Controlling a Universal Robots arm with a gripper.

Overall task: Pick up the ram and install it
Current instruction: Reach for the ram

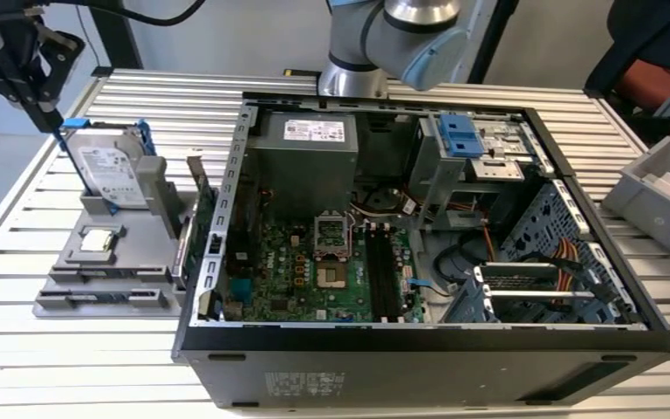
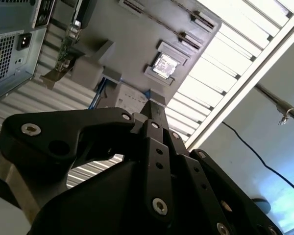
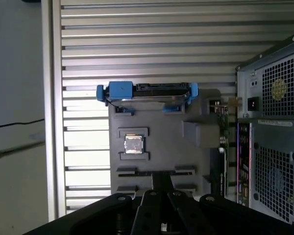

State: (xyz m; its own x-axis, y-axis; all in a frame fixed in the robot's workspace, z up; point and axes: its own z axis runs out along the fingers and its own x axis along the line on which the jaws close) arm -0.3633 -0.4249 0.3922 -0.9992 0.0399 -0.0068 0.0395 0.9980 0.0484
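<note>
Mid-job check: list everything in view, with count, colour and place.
computer case: one, black, open, mid-table
parts tray: one, grey, exterior view's left of case
hard drive: one, silver, blue clips, upright in tray
processor chip: one, silver, on tray
ram: one, dark, tray's front slot
card: one, green, upright between tray and case
bin: one, grey, exterior view's right
table: one, silver slats
gripper: one, black, shut, above tray

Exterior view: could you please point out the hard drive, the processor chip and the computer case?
hard drive [image 1: 112, 175], exterior view, its labelled face.
processor chip [image 1: 99, 242], exterior view, its metal top.
computer case [image 1: 428, 375], exterior view, its near wall.
</note>
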